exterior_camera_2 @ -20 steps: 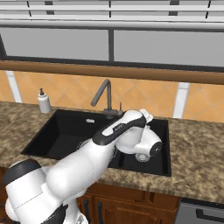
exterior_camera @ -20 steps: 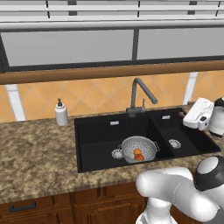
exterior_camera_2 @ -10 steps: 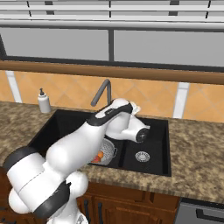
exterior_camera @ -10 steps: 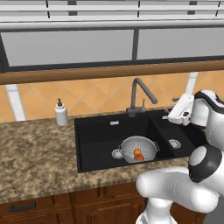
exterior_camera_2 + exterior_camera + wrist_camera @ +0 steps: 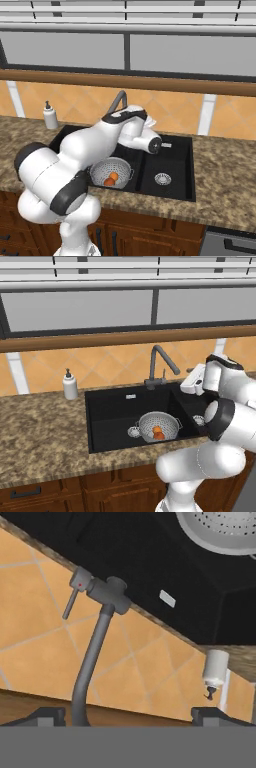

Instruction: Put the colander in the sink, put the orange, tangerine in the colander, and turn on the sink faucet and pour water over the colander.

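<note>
Gripper: two small dark fingertips, spread wide, nothing between them; hand raised over the sink's right basin, rolled so its camera sees the scene upside down.

Sink faucet: dark grey metal tube, angular bent spout, thin side lever; just ahead of the fingertips, its stem running between them, not touched.

Backsplash: matte orange tiles behind the faucet.

Sink: black rectangular recess, two basins, round silver drains.

Colander: round silvery-white perforated bowl in the larger basin, well beyond the hand; orange fruit inside.

Soap dispenser: white bottle on speckled brown granite counter, farthest off.
</note>
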